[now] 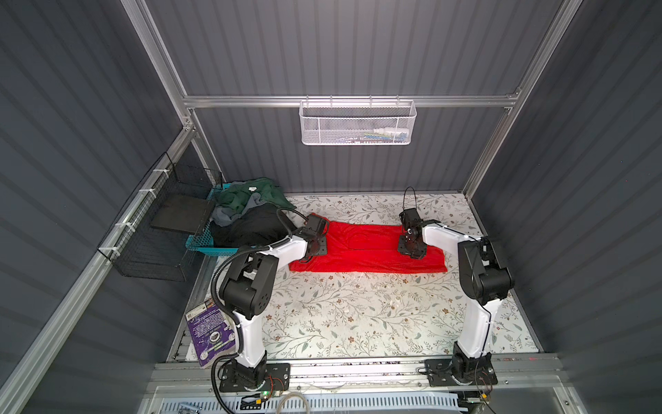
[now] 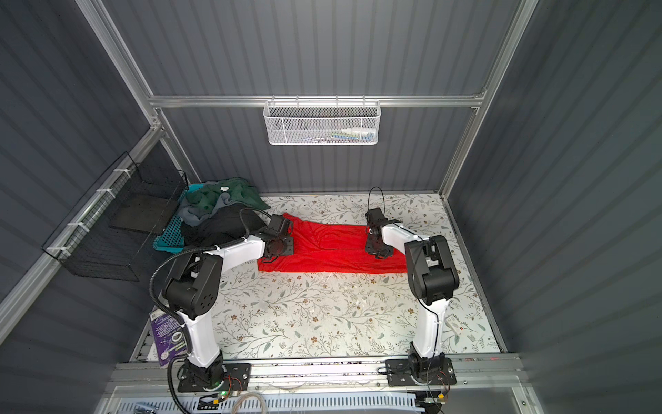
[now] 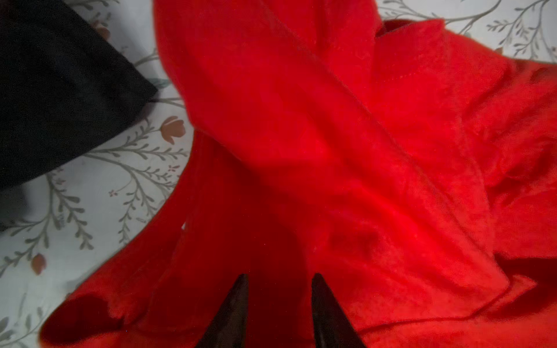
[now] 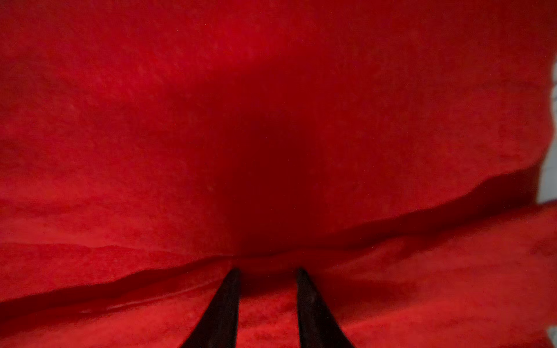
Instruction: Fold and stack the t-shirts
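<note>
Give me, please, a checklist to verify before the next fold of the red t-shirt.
1. Bright red cloth t-shirt lies as a long band on the floral-patterned table: ok.
2. Left tool above one end of it: ok.
3. Right tool above the opposite end, at a fold edge: ok.
4. Each tool's hold on the cloth: none.
5. Black cloth t-shirt apart from the red one: ok.

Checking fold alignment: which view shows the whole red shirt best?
Either top view: the red shirt shows almost whole, a long strip on the table. Both wrist views show only close-up patches of its cloth and folds.
</note>
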You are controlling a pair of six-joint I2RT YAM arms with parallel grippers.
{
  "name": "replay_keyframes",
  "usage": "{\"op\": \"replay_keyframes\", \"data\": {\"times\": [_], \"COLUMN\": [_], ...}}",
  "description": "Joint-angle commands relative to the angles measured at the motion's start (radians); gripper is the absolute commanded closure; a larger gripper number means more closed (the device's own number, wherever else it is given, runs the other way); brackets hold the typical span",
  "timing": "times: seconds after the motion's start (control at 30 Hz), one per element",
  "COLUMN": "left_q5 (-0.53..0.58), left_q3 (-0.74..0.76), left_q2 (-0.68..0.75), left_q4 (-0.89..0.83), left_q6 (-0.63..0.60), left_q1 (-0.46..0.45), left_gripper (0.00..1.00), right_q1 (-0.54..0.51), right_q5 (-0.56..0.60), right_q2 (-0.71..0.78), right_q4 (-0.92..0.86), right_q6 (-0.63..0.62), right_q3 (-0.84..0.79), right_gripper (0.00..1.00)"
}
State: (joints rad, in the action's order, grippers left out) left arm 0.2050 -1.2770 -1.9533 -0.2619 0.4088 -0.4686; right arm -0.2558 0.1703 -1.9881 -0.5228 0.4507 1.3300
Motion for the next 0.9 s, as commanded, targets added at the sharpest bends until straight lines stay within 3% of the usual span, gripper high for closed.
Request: {"op": "replay_keyframes", "data": {"times": [0.0,0.37,0.53,0.87], "left_q5": [-0.026,-0.113,-0.117,-0.188], "left_q3": [-0.072,-0.206,-0.364,-0.536], "left_q2": [-0.046,-0.181,-0.290,-0.421], "left_q4": [-0.034,0.013,-0.041,-0.010], "left_q6": [0.024,0.049,0.001,-0.024], "left_q1": [0.006,0.033,0.041,0.060], "left_gripper": [0.62,0.64,0.66,0.67], "right_q1": [0.012,0.021,0.016,0.003], "right_q5": [0.004,-0.061,-0.101,-0.130], "right_q2": [-0.008,0.014,0.025,0.064], "right_q4": [-0.040,-0.028,-0.023,-0.026], "right_q6": [-0.014,-0.015,-0.013,-0.004], "right_q3": [0.019,-0.011,-0.022,-0.076], "right_gripper": [0.66,0.66,0.69,0.71]}}
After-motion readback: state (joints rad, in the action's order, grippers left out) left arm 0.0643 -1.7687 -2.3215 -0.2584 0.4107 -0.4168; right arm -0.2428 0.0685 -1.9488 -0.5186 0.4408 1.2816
